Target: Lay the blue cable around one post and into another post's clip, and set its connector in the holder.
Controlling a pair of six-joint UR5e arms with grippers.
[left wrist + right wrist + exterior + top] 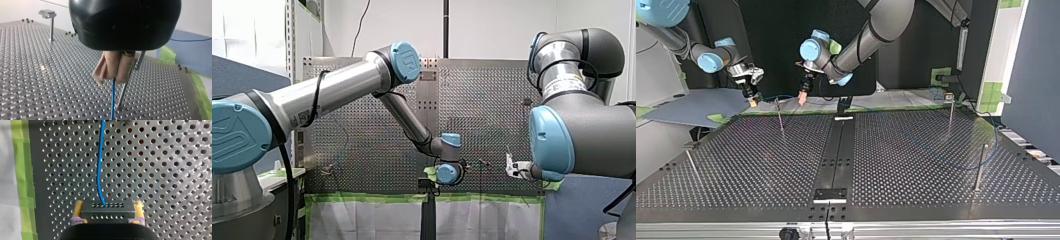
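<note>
My left gripper [113, 78] has its beige pads shut on the thin blue cable [113, 100], which hangs down from them just beside a slim metal post [123, 90] with a clip at its top. In the top view this gripper [802, 100] hovers over the table's far edge, right of that post [780, 116]. My right gripper [108, 205] holds the black connector block [107, 211] between its yellow fingers, and the cable [100, 165] runs ahead out of it over the perforated plate. In the top view it [753, 102] hangs left of the post.
More posts stand at the top view's right [950, 112] [980, 167] and near left [692, 167]. A T-topped post [51, 22] stands far off in the left wrist view. A black centre strip [838, 150] ends in a bracket [830, 195]. Green tape [23, 170] lines the plate's edge.
</note>
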